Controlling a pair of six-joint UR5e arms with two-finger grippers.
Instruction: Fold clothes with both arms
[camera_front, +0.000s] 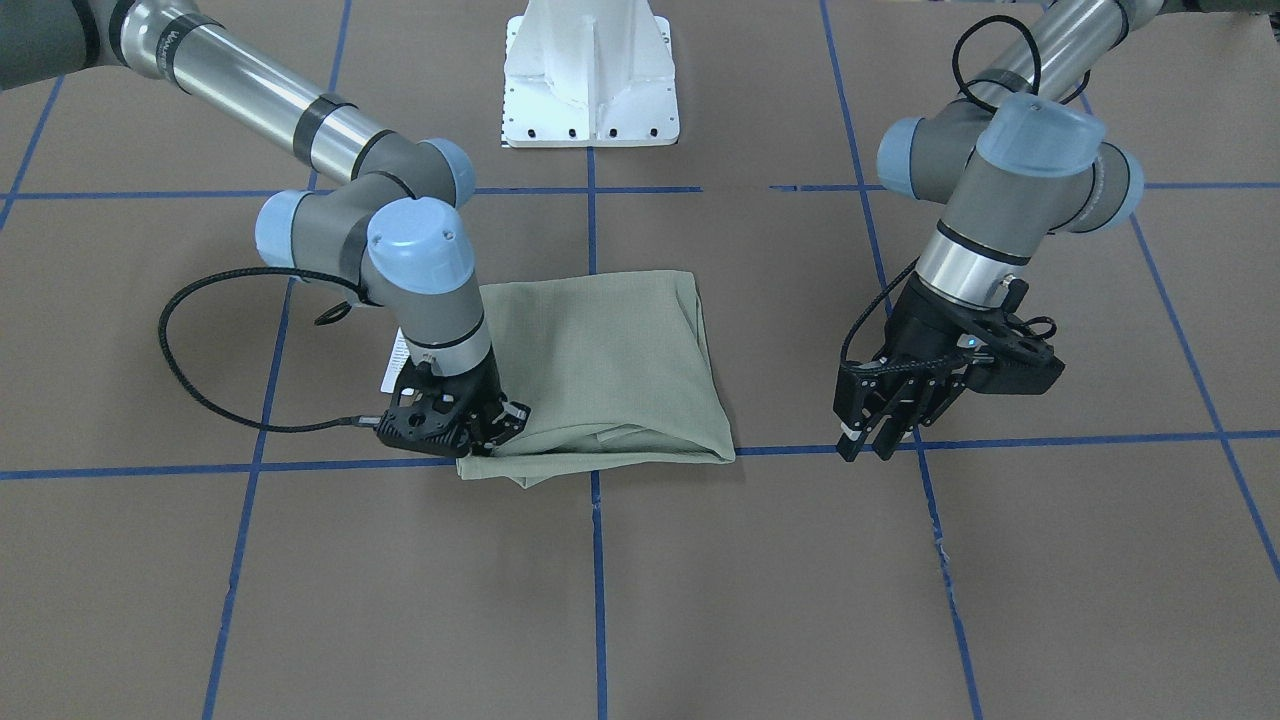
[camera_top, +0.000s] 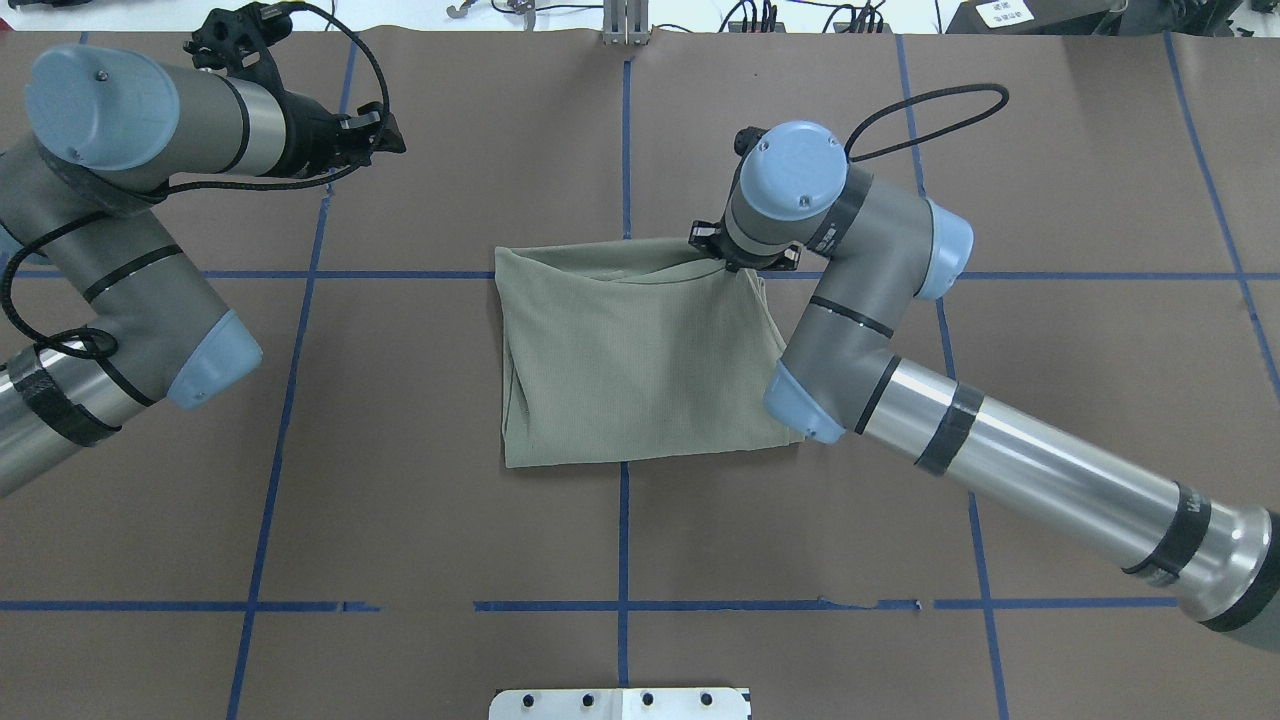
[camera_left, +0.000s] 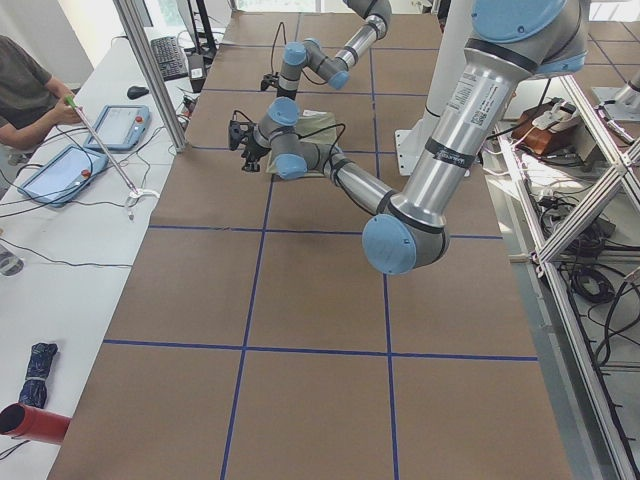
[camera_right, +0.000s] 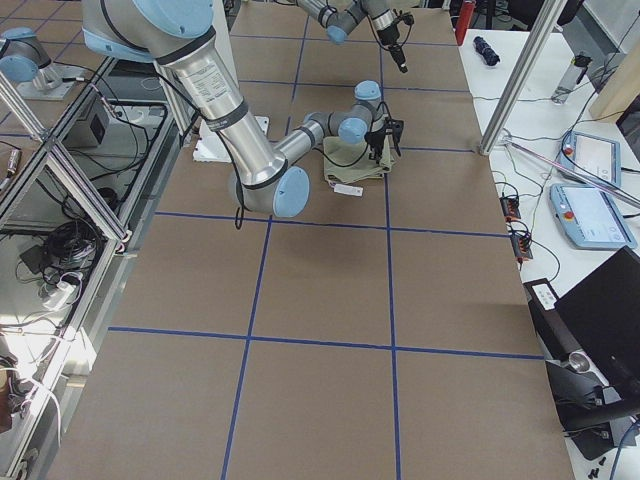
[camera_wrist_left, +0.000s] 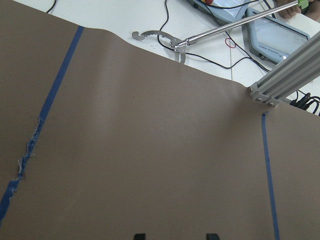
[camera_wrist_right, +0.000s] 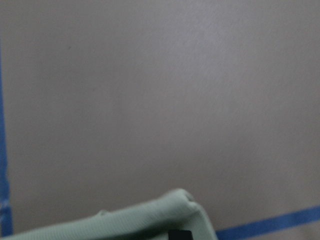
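Observation:
The sage-green shirt (camera_front: 600, 360) lies folded into a rough rectangle at the table's middle, and also shows in the overhead view (camera_top: 640, 360). Its white hang tag (camera_front: 393, 360) pokes out beside the right wrist. My right gripper (camera_front: 497, 430) is low at the shirt's corner on the operators' side and is shut on the cloth. In the right wrist view the green edge (camera_wrist_right: 150, 217) sits between the jaws. My left gripper (camera_front: 872, 445) is open and empty, high above the bare table well off to the shirt's other side. Its fingertips (camera_wrist_left: 140, 235) stand apart.
The white pedestal base (camera_front: 590, 80) stands at the robot's side of the table. Blue tape lines (camera_front: 595, 560) cross the brown table cover. A metal rod with a hook (camera_wrist_left: 170, 41), an aluminium post (camera_wrist_left: 285, 75) and tablets lie beyond the far edge.

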